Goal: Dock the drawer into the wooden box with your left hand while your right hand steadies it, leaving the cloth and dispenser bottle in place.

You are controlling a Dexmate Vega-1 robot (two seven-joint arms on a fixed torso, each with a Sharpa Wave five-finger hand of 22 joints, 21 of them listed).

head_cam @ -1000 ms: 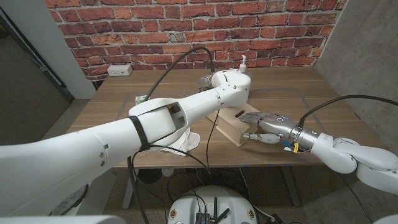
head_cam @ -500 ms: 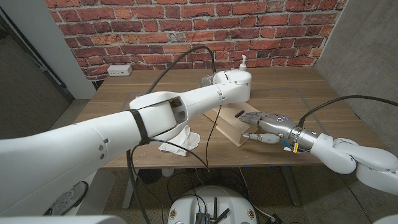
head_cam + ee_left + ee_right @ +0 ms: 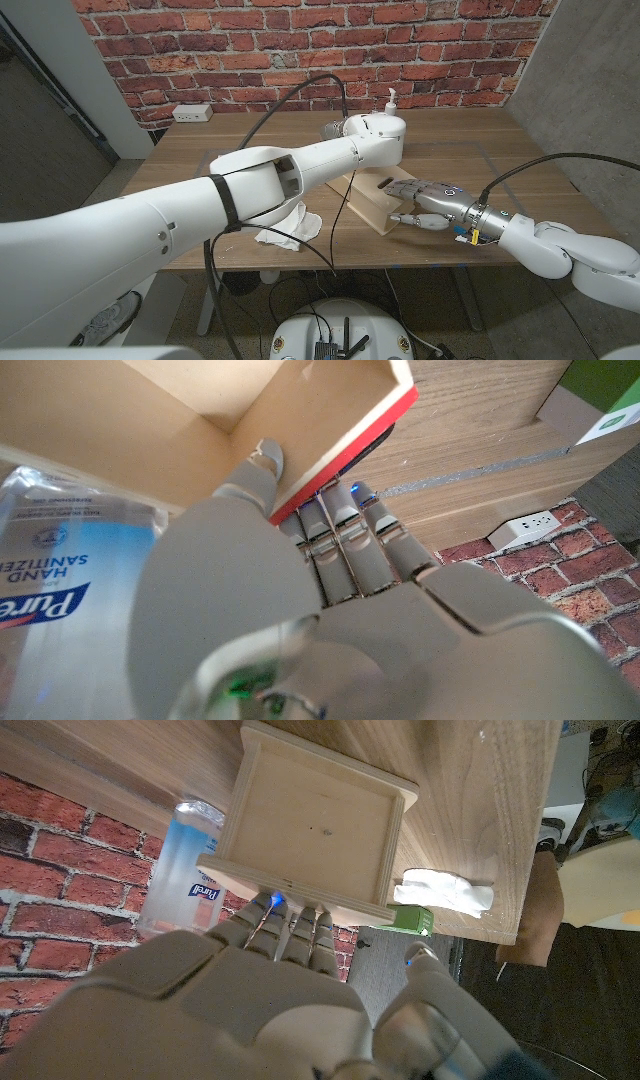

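Evidently the left hand (image 3: 300, 560) pinches the drawer (image 3: 200, 420) wall to drive it – right hand (image 3: 425, 205) fingers spread against the wooden box (image 3: 315, 820), bracing it

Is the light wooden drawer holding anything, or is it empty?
Empty. The left wrist view looks partly into the light wooden drawer: bare plywood inside the walls in view, nothing lying there.

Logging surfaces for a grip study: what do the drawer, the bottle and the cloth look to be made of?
The drawer looks like pale, unvarnished plywood: matte, faint grain, layered edges; its front edge seems painted red. The dispenser bottle looks like clear glossy plastic, see-through with a printed label. The cloth appears soft white fabric or paper, crumpled into folds.
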